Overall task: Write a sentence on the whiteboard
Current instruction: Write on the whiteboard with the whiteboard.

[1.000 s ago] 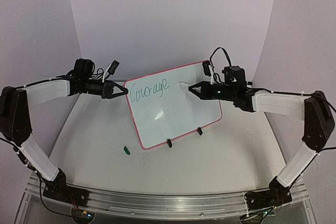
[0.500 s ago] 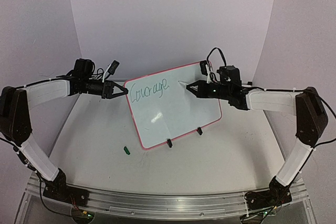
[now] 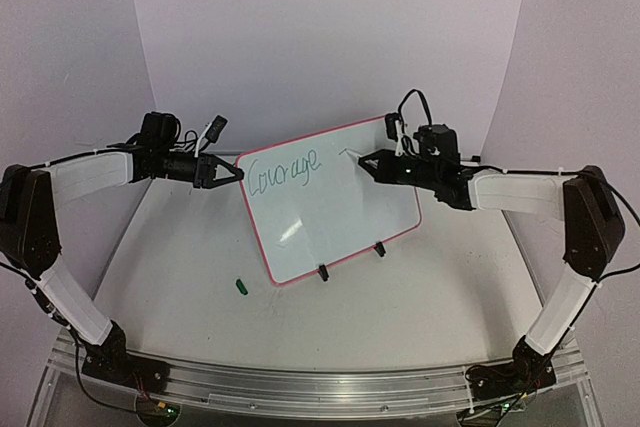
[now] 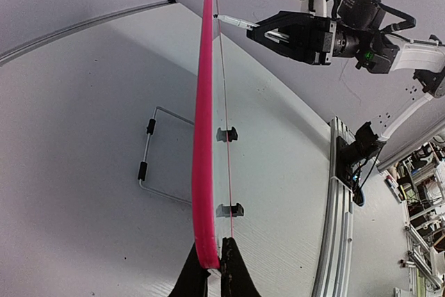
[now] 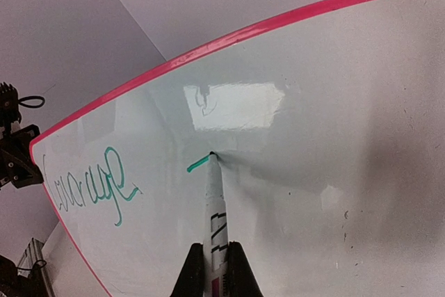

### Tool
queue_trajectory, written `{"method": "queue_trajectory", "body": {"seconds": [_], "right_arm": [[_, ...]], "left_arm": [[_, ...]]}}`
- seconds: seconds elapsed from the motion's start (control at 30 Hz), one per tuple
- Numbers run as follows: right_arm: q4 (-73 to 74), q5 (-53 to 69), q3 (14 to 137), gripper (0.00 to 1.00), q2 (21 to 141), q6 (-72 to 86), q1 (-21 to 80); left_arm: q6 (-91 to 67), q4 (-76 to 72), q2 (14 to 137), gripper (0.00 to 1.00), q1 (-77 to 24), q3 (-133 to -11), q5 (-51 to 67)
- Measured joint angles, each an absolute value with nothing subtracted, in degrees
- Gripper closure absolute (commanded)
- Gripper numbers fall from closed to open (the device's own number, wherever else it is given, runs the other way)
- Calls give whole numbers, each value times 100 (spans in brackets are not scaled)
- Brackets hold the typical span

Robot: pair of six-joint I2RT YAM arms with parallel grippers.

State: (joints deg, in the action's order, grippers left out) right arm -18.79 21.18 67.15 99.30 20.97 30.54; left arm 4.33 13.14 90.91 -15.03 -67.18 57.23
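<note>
1. Your left gripper [image 4: 212, 273] is clamping shut on the whiteboard [image 3: 330, 217] at its pink frame; the board is standing tilted between the arms.
2. Your right gripper [image 5: 214, 269] is pinching a marker [image 5: 215, 203], its tip touching the board beside the unfinished sentence [image 5: 90, 186].
3. The board is looking light, stiff and slick, so be pressing softly.

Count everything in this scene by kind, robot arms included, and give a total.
Arms: 2 (left arm, right arm)
Whiteboard: 1
Marker: 1
Small green piece: 1
Total: 5
</note>
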Motion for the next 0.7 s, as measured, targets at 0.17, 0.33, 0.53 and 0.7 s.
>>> {"method": "queue_trajectory", "body": {"seconds": [0.17,0.33,0.53,0.7], "right_arm": [[-1971,2179,6567,100,9794,2096,3050],[-2062,2296,6438,100,9565,2104,3050],[-2138,2446,6512,100,9551,2106,3050],[-2139,2515,6822,100,9719,2100,3050]], "left_arm": [[454,1346,9083,100,-1503,-6718,5723],[460,1350,9080,100,-1507,-6718,5723],[460,1352,9080,100,-1507,-6718,5723],[460,1352,9080,100,-1507,-6718,5723]]}}
